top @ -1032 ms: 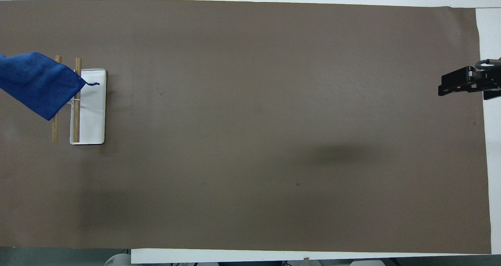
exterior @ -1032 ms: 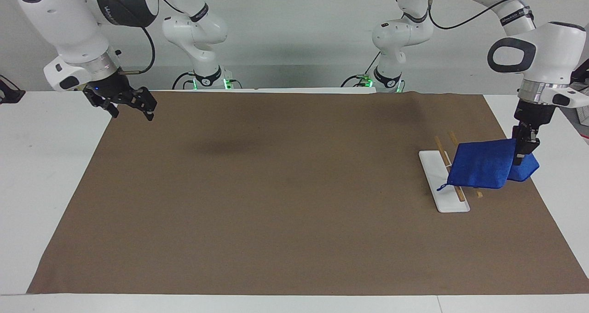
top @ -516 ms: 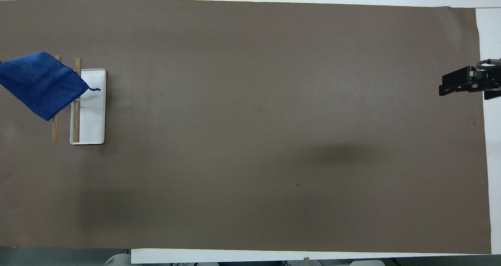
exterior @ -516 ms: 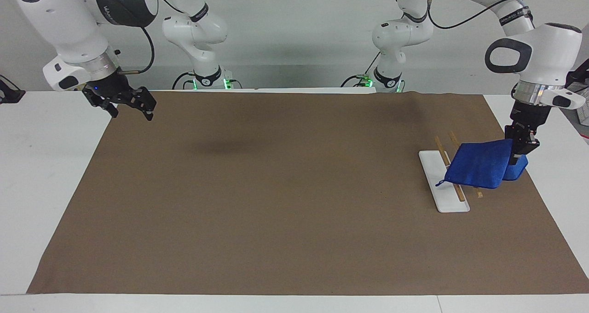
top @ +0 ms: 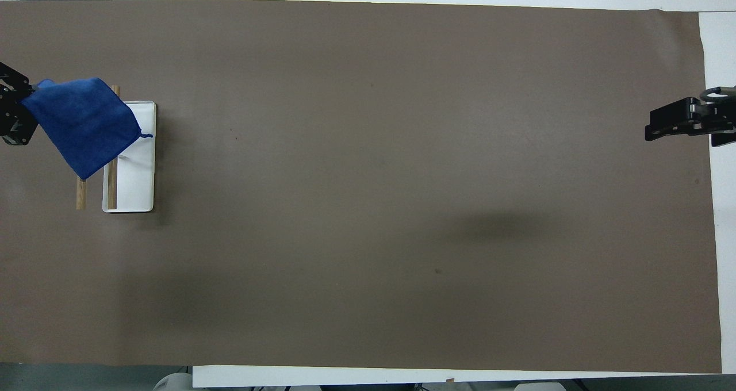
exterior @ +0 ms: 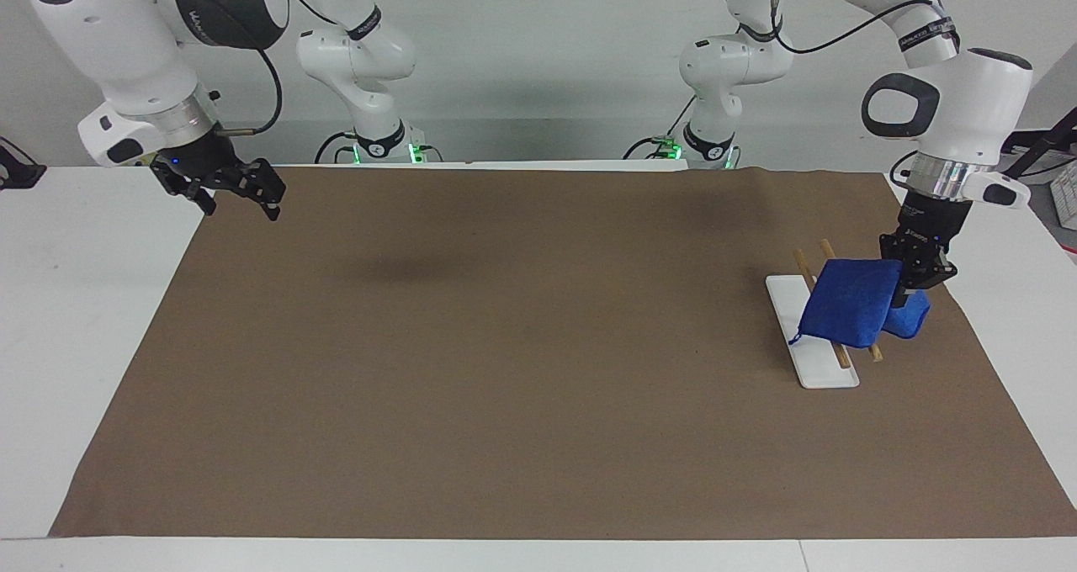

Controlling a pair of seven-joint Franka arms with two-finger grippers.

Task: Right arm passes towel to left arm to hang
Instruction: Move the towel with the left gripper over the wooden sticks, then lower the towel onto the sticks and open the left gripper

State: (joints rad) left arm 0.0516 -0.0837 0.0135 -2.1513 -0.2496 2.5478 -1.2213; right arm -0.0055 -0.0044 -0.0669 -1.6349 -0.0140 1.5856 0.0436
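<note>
The blue towel point(exterior: 846, 311) hangs folded from my left gripper point(exterior: 910, 290), which is shut on its upper edge at the left arm's end of the table. The towel covers part of the rack's two wooden bars point(exterior: 803, 265) and its white base point(exterior: 820, 370); I cannot tell whether it touches the bars. In the overhead view the towel point(top: 86, 123) lies over the bars point(top: 80, 194) and a corner of the base point(top: 138, 178), with the left gripper point(top: 14, 115) beside it. My right gripper point(exterior: 241, 206) is open and empty, waiting over the mat's edge at the right arm's end; it also shows in the overhead view point(top: 661, 129).
A brown mat point(exterior: 505, 345) covers most of the white table point(exterior: 84, 303). The towel's thin loop point(top: 146, 135) dangles over the white base.
My left gripper has carried the towel toward the middle of the table, a little further over the rack. The right arm has not moved.
</note>
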